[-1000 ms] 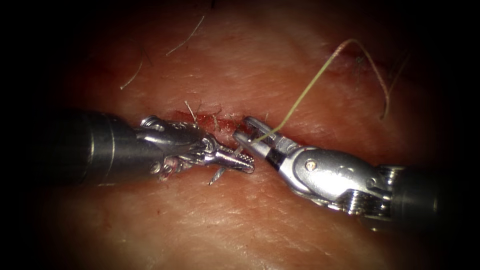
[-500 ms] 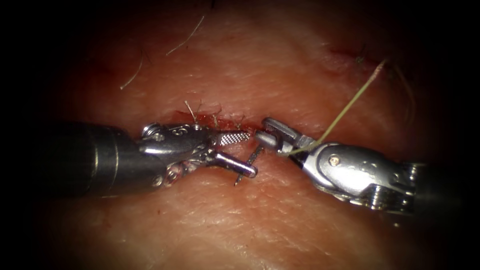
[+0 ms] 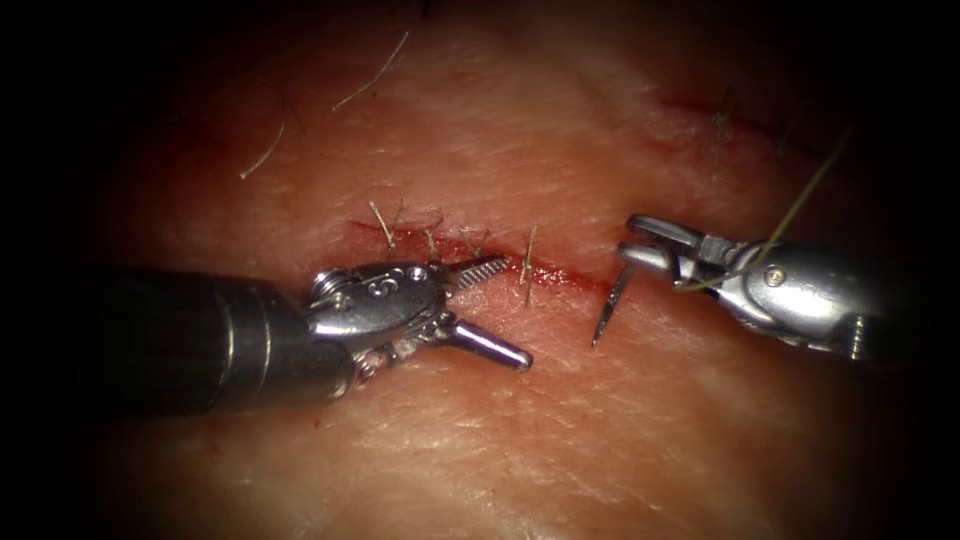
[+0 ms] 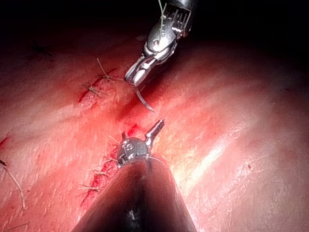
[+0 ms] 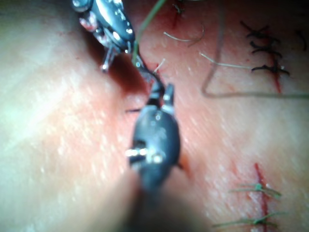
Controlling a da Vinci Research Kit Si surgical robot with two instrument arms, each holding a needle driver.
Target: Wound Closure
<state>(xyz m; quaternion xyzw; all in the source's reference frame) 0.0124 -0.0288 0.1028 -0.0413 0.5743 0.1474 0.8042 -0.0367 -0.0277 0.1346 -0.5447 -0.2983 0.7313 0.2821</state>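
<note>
The tissue (image 3: 520, 430) has a red cut (image 3: 562, 276) running across the endoscope view. My right tool (image 3: 633, 250) is shut on the curved needle (image 3: 608, 305) near its back end. The needle hangs free of the tissue, point down, at the cut's right end. Green thread (image 3: 800, 205) leads from the right tool up and to the right. My left tool (image 3: 516, 311) stands open at the left part of the cut, holding nothing. The left wrist view has the left tool (image 4: 150, 135) with the right tool (image 4: 135, 77) and needle (image 4: 145, 102) beyond it.
Several stitches with short cut ends (image 3: 384, 226) sit along the cut's left part, and a short thread (image 3: 528, 265) crosses it near the middle. Red fluid (image 3: 410, 240) stains the cut's edges. The right wrist view has finished stitches (image 5: 263, 46) on neighbouring cuts.
The left tool opened and let go of the needle. The right tool took the needle and carried it off to the right, clear of the tissue; the thread swung right with it.
</note>
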